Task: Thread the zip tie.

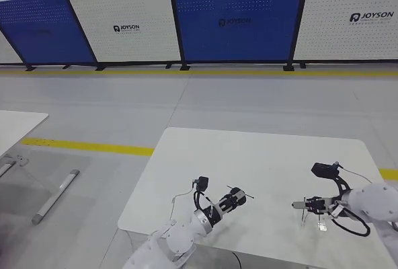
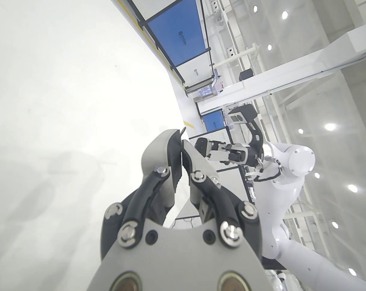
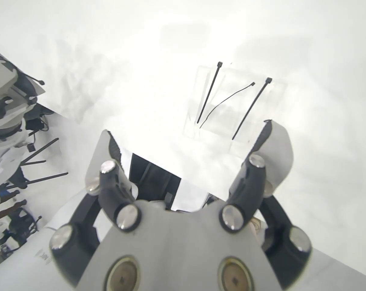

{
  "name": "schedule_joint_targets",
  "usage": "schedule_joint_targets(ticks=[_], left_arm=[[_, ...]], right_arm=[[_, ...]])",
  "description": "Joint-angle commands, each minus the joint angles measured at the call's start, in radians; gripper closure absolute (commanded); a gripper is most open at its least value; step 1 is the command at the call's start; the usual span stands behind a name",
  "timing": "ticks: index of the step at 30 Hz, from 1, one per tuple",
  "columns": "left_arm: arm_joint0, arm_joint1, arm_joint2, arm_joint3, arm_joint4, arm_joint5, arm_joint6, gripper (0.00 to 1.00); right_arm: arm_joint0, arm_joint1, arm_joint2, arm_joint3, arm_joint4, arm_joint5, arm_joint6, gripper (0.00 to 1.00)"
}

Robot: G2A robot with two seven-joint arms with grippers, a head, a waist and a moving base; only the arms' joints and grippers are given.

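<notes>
Over the counter point(image 1: 266, 155), the left pincer point(image 2: 181, 140) is pinching a zip tie point(image 1: 247, 196) while the right pincer point(image 3: 189, 131) is hovering, fingers spread.

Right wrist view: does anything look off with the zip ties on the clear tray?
On the clear flat plastic tray, the thin black plastic zip tie in the middle is bowed, while the two thicker black zip ties flanking it lie straight but splayed apart. Nothing looks broken.

Table point(image 1: 266, 155): far half passable. Obstacles near front edge: clear tray point(image 3: 231, 116) w/ three loose ties point(image 3: 209, 92), just ahead of right gripper point(image 3: 189, 128), jaws spread wide; left gripper point(image 1: 238, 196), pinching zip tie point(image 1: 249, 196), well apart. Gap btwn grippers passable.
</notes>
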Motion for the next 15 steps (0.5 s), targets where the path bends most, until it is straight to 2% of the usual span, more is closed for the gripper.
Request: schedule_joint_targets(ticks=[1,4,5,7,9,11,15], left_arm=[[0.0,0.0,0.0,0.0,0.0,0.0,0.0,1.0],[0.0,0.0,0.0,0.0,0.0,0.0,0.0,1.0],[0.0,0.0,0.0,0.0,0.0,0.0,0.0,1.0],[0.0,0.0,0.0,0.0,0.0,0.0,0.0,1.0],[0.0,0.0,0.0,0.0,0.0,0.0,0.0,1.0],[0.0,0.0,0.0,0.0,0.0,0.0,0.0,1.0],[0.0,0.0,0.0,0.0,0.0,0.0,0.0,1.0]], right_arm=[[0.011,-0.003,-0.013,0.009,-0.013,0.015,0.002,0.48],[0.019,-0.006,-0.022,0.024,-0.031,0.015,0.008,0.58],[0.02,-0.008,-0.024,0.027,-0.036,0.015,0.01,0.66],[0.02,-0.009,-0.031,0.036,-0.047,0.015,0.01,0.7],[0.023,-0.013,-0.039,0.047,-0.058,0.015,0.01,0.69],[0.027,-0.017,-0.048,0.058,-0.067,0.015,0.01,0.73],[0.036,-0.025,-0.062,0.083,-0.077,0.015,0.01,0.71]])
